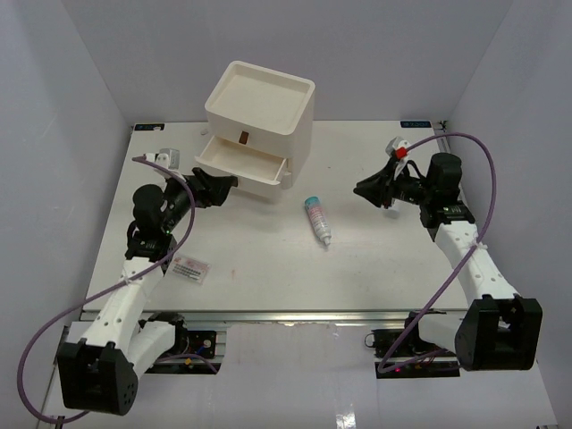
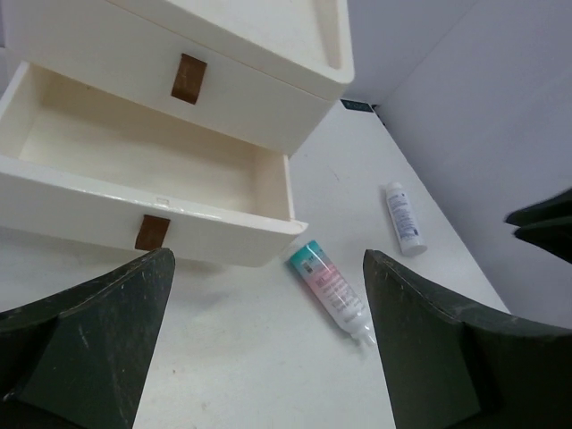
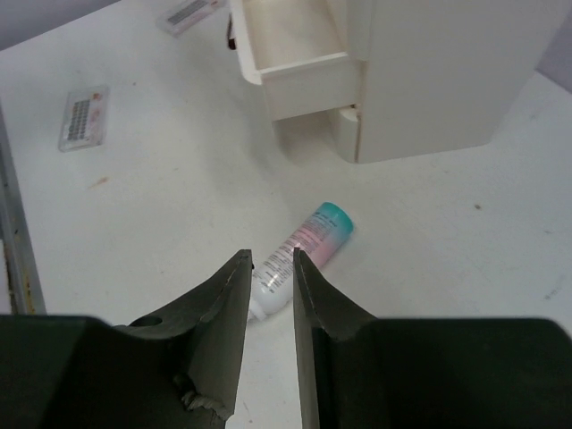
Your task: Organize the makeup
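Left of the drawer chest (image 1: 259, 107): a small printed pack (image 1: 166, 158) at the far table (image 1: 357, 268) edge. The flat white packet with red print (image 1: 190, 266) is nearer the arm bases, beside the left arm.

Left claw (image 1: 223, 189) is released, jaws spread wide with nothing in them. It sits just in front-left of the chest and faces the pulled-out drawer (image 1: 239, 159).

Front-right of the chest: the teal-pink tube (image 1: 316, 217) lies flat on the table, teal end toward the chest, nothing touching it.

Further right: right claw (image 3: 273, 255) points back toward the chest. Fingers parted by a narrow slit, nothing gripped.

The white tube (image 2: 404, 219) lies on the table well right of the chest, just beside the right claw.
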You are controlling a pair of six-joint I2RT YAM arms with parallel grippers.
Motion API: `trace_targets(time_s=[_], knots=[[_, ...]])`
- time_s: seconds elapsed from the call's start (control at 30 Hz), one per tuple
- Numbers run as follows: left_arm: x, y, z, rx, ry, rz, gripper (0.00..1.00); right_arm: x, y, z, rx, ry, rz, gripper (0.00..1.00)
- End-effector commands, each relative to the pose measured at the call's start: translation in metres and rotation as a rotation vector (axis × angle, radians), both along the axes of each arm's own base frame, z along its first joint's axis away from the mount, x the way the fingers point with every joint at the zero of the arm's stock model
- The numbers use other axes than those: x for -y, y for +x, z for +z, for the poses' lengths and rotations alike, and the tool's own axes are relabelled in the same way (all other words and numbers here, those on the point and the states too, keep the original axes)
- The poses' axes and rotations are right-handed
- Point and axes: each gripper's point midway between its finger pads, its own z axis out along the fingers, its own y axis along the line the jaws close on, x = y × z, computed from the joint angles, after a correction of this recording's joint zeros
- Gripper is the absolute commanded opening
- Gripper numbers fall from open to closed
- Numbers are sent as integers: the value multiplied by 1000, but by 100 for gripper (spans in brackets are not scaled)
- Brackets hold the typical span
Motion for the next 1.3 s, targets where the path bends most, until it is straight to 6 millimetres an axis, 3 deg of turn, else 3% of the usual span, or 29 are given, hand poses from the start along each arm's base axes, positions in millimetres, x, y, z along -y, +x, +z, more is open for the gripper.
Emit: trace_targets(time_s=[0.0,0.07,0.17,0.23,0.33,0.43,0.57,0.67,0.9,1.07,1.27], knots=[[5,-37,-9,-63,38,-77,98,-36,-9,-27,-45,-145,66,35],[6,-55,-15,-63,64,-109,98,-55,-9,-49,-60,-245,79,42],[2,-68,-25,-66,120,-107,98,-68,-6,-74,-103,-339,62,51],[-5,-75,-32,-67,146,-77,98,-74,4,-96,-163,-408,11,63],[-10,-78,-31,-46,151,-46,98,-80,21,-104,-239,-430,-135,71],[-12,-77,-30,-36,149,-35,98,-86,34,-122,-273,-477,-268,75],[-14,-77,-28,-28,153,-17,98,-103,35,-140,-353,-457,-290,79],[-17,-77,-25,-20,154,-3,98,-99,53,-157,-353,-520,-396,80],[-18,-78,-21,-7,154,7,98,-85,62,-186,-364,-611,-476,75],[-19,-78,-22,-9,155,11,98,-86,62,-198,-378,-634,-460,65],[-20,-78,-20,-4,156,18,98,-92,50,-202,-395,-634,-377,34]])
